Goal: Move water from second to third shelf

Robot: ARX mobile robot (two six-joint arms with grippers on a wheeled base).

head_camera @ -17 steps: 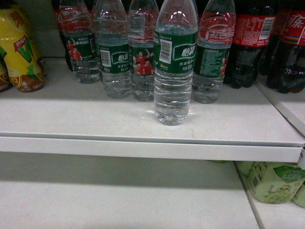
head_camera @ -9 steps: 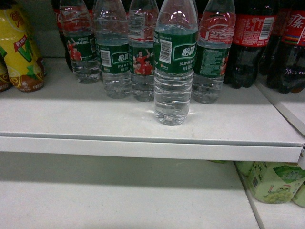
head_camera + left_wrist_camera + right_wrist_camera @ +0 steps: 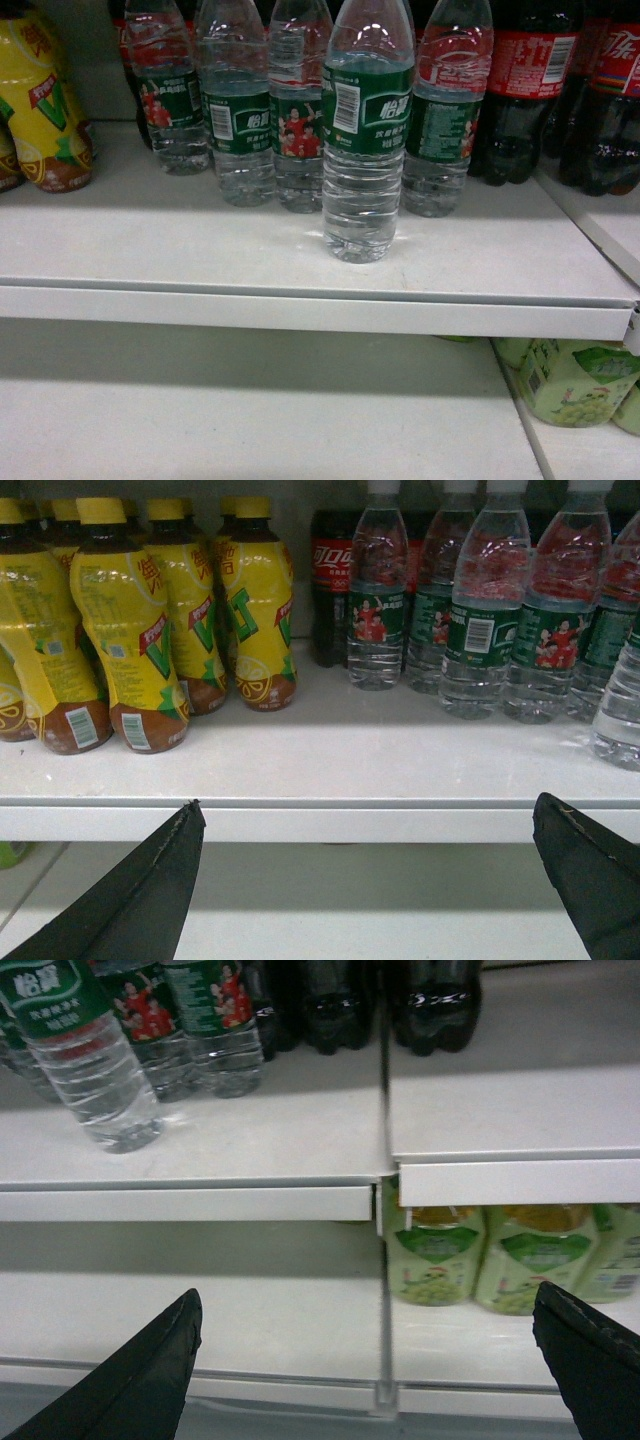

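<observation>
A full bottle of water (image 3: 368, 130) stands upright and alone near the front of the upper shelf (image 3: 180, 240), ahead of a row of red-figured bottles (image 3: 299, 110) and beside dark cola (image 3: 530, 90) at the right; yellow tea bottles (image 3: 140, 630) crowd the shelf's left end. The lower shelf (image 3: 250, 410) below is bare in front, with green drinks (image 3: 575, 380) off to its right. Neither arm shows in the head view; each wrist camera shows its own jaws wide apart and holding nothing, the left gripper (image 3: 370, 880) low before the shelf edge, the right gripper (image 3: 370, 1360) level with the lower shelf. Filled to the shoulder, the bottle looks fairly heavy, its thin ribbed wall likely to give under a hard squeeze and its plastic smooth. The firmest hold is probably across the labelled band, where the body is straight, keeping it upright and clear of the bottles behind.
</observation>
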